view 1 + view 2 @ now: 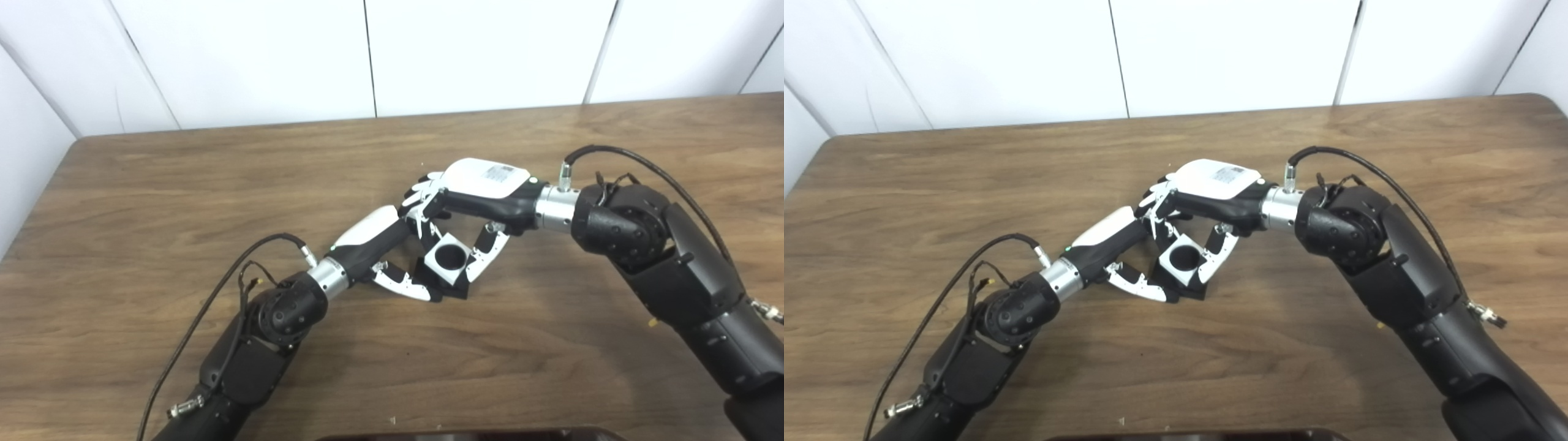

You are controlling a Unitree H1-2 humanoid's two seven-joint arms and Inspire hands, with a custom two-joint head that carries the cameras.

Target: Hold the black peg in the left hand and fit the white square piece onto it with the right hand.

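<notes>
Left eye view: both arms meet near the middle of the wooden table [184,184], hands almost touching.
Left hand: the left hand [383,245] reaches in from 7 o'clock, its fingers curled around something dark low at the meeting point; its thumb lies along the 6 o'clock side of the pieces.
Black peg: the black peg [450,288] shows only as a dark block under and beside the white piece, so how firmly the left hand holds it I cannot tell for sure; it looks clamped.
Right hand: the right hand [474,199] comes in from 3 o'clock, palm down, its fingers closed on 2 opposite sides of the white piece.
White square piece: the white square piece [449,259] sits between the 2 hands, tilted, with its round hole facing up toward the cameras; it rests on top of the dark block, touching it.
Right eye view: same layout, with the hole looking dark and empty.
Step in hand: mating, I judge; the piece is over the peg but whether it is seated is hidden.
Next move: likely level the white piece, line the hole up with the peg and press down while the left hand braces.
Risk: a tilted piece may jam on the peg's edge.
</notes>
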